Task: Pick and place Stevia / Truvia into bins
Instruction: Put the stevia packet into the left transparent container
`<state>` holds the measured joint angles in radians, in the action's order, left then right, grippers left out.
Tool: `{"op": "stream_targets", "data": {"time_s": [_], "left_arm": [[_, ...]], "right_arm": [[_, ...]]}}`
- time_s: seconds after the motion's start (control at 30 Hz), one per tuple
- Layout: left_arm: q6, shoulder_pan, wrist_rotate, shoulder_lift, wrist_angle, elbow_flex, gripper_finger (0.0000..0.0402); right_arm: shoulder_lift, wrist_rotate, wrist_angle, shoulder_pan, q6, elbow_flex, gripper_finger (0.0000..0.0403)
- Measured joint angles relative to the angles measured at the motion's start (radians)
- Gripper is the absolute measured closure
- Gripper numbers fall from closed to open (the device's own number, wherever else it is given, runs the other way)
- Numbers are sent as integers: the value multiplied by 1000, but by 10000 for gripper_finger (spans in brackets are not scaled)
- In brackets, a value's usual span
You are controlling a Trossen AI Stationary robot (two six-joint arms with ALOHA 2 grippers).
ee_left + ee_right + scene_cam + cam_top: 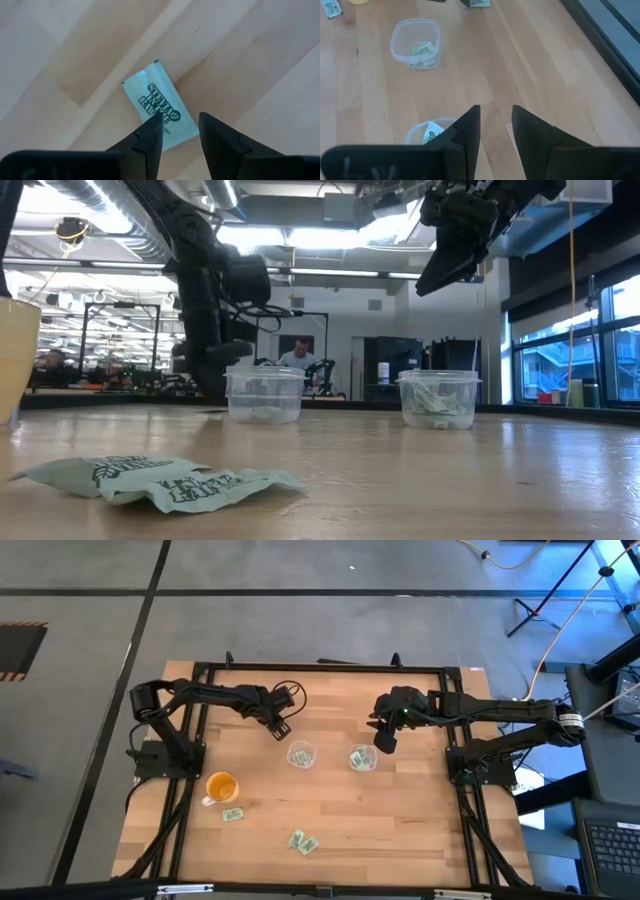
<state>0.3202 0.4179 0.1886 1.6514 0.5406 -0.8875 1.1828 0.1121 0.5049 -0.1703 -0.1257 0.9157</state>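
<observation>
Two crumpled packets (160,478) lie nearest on the worktop, thin, limp paper best pinched across an edge. Farther off, the left tool (180,131), fingers apart, hangs over a flat packet (159,110); the right tool (496,125), also parted, hovers above a bin (416,42).

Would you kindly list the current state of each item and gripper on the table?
left gripper: open, low over a packet lying flat.
right gripper: open, empty, raised near the right bin.
right bin: upright, holds packets.
left bin: upright, holds packets.
orange cup: upright.
loose packets: flat on the table.
</observation>
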Motion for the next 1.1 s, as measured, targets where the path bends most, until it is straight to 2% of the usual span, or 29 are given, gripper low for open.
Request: {"op": "stream_targets", "data": {"time_s": [0.37, 0.83, 1.1], "left_arm": [[8, 0, -4, 77, 7, -5, 285], [-8, -1, -15, 77, 3, -3, 344], [-33, -1, -15, 78, 2, -2, 363]], "right_arm": [[0, 0, 0, 0, 2, 0, 287], [0, 0, 0, 0, 3, 0, 287], [0, 0, 0, 0, 3, 0, 287]]}}
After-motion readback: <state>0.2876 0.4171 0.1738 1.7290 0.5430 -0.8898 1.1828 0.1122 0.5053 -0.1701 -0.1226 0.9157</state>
